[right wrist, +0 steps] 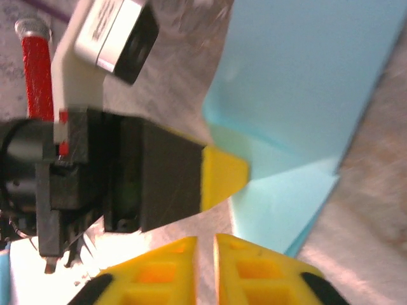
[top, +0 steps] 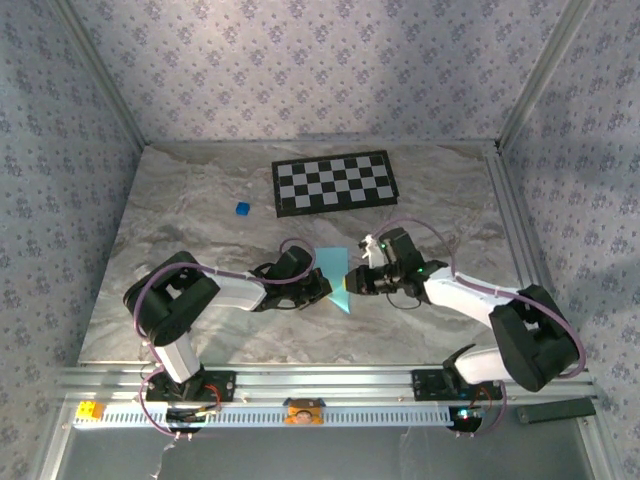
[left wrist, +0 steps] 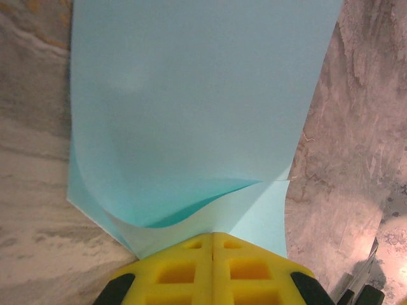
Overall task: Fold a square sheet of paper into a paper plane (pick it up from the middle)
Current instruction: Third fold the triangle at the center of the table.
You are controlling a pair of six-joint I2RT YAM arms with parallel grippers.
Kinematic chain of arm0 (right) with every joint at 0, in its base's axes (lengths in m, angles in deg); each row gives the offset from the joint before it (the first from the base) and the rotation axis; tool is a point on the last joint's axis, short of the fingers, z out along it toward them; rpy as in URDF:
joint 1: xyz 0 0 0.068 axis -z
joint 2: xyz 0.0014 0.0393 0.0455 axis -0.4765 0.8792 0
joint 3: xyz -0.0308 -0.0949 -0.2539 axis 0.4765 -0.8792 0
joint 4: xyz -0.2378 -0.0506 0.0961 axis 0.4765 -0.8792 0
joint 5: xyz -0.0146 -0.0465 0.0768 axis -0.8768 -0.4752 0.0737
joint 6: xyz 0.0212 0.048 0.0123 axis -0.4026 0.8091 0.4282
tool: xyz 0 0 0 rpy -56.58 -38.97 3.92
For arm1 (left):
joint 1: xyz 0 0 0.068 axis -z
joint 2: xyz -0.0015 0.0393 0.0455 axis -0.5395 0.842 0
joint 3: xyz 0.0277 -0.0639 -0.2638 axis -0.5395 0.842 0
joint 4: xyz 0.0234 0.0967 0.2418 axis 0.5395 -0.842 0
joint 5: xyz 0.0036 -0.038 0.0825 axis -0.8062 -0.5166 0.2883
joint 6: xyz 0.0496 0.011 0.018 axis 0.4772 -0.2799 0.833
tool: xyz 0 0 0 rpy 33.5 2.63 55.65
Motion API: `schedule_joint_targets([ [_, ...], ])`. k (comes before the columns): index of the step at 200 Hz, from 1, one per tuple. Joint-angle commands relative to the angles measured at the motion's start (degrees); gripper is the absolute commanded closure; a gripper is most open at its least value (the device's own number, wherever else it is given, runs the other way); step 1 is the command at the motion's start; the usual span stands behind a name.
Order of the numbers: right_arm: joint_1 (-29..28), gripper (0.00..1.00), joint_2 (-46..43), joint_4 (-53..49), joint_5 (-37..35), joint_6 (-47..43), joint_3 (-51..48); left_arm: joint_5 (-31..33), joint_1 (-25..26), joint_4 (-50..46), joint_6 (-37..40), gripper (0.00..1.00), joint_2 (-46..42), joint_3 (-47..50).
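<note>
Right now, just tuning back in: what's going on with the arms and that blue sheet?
The left gripper is shut on an edge of the light-blue sheet of paper, which lies partly folded on the marble table, one flap curling up. The right gripper sits close beside the sheet, fingers nearly together, apparently gripping nothing. No dart shape yet. The checkerboard and small blue cube lie apart, farther back.
</note>
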State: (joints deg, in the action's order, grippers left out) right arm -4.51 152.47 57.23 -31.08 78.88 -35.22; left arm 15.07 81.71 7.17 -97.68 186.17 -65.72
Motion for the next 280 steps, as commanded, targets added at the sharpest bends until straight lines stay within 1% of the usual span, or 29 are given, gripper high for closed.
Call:
schedule_joint_targets([
  [1,-2.9,0.92,2.8,-4.0,2.3,-1.1,3.1,1.5,0.4,-4.4,0.4,1.00,0.9,-0.3],
  [40,-5.8,0.94,8.0,-5.3,0.4,-0.8,5.4,1.5,0.5,-4.3,0.5,1.00,0.9,-0.3],
  [62,-6.2,0.95,10.6,-6.6,-0.2,-1.1,6.7,1.4,0.5,-4.2,0.5,1.00,0.9,-0.2],
  [109,-6.5,0.94,13.3,-7.3,-1.1,-1.2,7.5,1.3,0.5,-4.7,0.7,1.00,0.7,-0.2],
  [131,-6.4,0.94,13.9,-8.7,-2.6,-1.7,7.6,1.4,0.5,-4.6,0.6,1.00,0.7,-0.1],
  [179,-6.3,0.94,13.9,-9.6,-2.7,-2.2,6.6,1.4,0.5,-4.7,0.7,1.00,0.7,-0.3],
  [221,-6.2,0.94,13.5,-8.0,-2.4,-1.2,4.4,1.5,0.5,-5.0,0.8,1.00,0.9,-0.2],
  [242,-5.7,0.94,13.3,-5.9,-0.6,-0.3,3.0,1.6,0.4,-5.0,0.8,1.00,0.9,-0.2],
  [280,-5.2,0.94,11.9,-5.9,-0.6,0.0,1.5,1.6,0.3,-5.3,0.9,1.00,0.8,-0.3],
])
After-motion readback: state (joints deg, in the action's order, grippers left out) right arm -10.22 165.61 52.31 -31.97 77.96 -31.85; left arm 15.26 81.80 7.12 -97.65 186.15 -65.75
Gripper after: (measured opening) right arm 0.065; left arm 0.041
